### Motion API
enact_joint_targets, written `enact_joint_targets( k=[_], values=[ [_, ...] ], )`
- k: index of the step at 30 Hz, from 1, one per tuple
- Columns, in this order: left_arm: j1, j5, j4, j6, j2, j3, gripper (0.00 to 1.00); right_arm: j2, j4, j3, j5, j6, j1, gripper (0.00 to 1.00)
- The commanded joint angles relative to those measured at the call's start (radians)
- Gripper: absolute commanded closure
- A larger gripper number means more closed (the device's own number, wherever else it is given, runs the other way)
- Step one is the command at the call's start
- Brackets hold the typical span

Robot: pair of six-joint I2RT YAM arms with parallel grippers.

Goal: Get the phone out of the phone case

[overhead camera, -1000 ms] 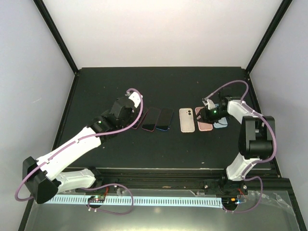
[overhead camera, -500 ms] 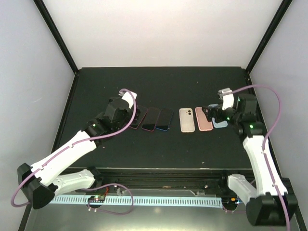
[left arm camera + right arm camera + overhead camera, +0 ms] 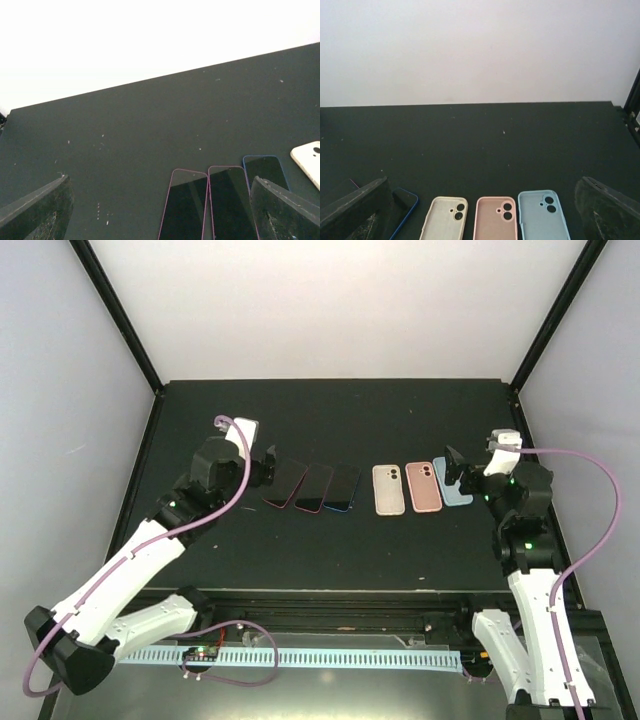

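Observation:
Three phones lie screen up side by side left of centre: two pink-edged phones (image 3: 285, 483) (image 3: 314, 487) (image 3: 185, 205) (image 3: 230, 200) and a blue-edged phone (image 3: 343, 487) (image 3: 265, 170) (image 3: 404, 205). To their right lie three empty phone cases, inside up: cream case (image 3: 388, 489) (image 3: 444, 218), pink case (image 3: 424, 486) (image 3: 495, 218), light blue case (image 3: 458, 483) (image 3: 540, 215). My left gripper (image 3: 266, 464) (image 3: 160, 215) hovers open just left of the phones, holding nothing. At the blue case's right end, my right gripper (image 3: 453, 469) (image 3: 482, 215) is open and empty.
The black table (image 3: 330, 420) is bounded by black frame posts and white walls at the back and sides. A rail (image 3: 330, 600) runs along the near edge by the arm bases. Pink cables loop off both arms.
Both arms have drawn back outward, the left to the left and the right to the right. Both grippers opened wide, the right one coming off the light blue case.

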Motion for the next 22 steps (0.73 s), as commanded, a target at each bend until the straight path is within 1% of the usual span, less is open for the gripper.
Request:
enact_joint_targets(
  k=[1, 12, 22],
  values=[
    [0.003, 0.011, 0.063, 0.005, -0.041, -0.028, 0.02, -0.043, 0.047, -0.029, 0.039, 0.039, -0.003, 0.0],
    [-0.016, -0.023, 0.086, 0.044, -0.055, -0.054, 0.03, -0.052, 0.046, -0.025, 0.058, 0.037, -0.007, 0.0],
    [-0.022, -0.029, 0.086, 0.051, -0.051, -0.057, 0.03, -0.051, 0.045, -0.029, 0.021, 0.03, -0.01, 0.0]
  ],
)
